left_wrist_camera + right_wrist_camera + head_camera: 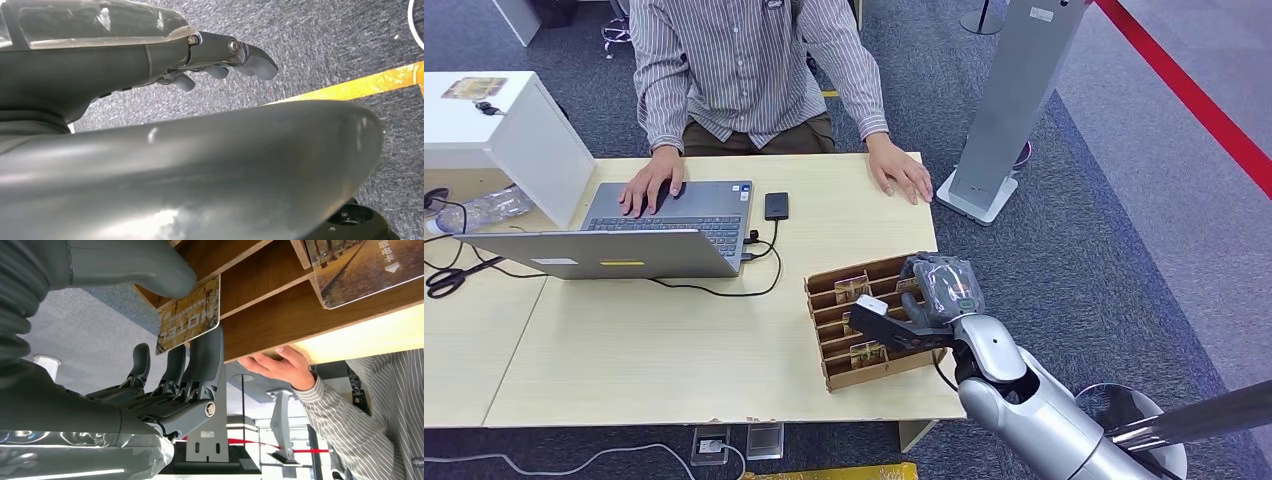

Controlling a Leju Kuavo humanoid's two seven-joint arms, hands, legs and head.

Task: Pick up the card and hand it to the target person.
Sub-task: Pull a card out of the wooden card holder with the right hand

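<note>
Brown slotted cardboard card rack (824, 345) sits low and centre-right in the head view, on the pale wooden desk (624, 350), and your right hand (929, 300) is at its right end. From the right wrist view you can see the thick grey thumb (135, 267) on one face and a dark finger (205, 352) on the other face of a brown printed hotel card (189, 315), which is at the edge of the rack's slot; I judge the pinch made, but the card is not yet clear of the rack. Your left hand (220, 57) hangs over dark grey carpet (310, 45), fingers loosely curled and holding nothing. The person in the striped shirt (754, 70) sits at the top centre of the head view, one hand on the grey laptop (634, 235), the other flat on the desk. So you are early: lifting the card out, carrying it across and handing it over all remain.
</note>
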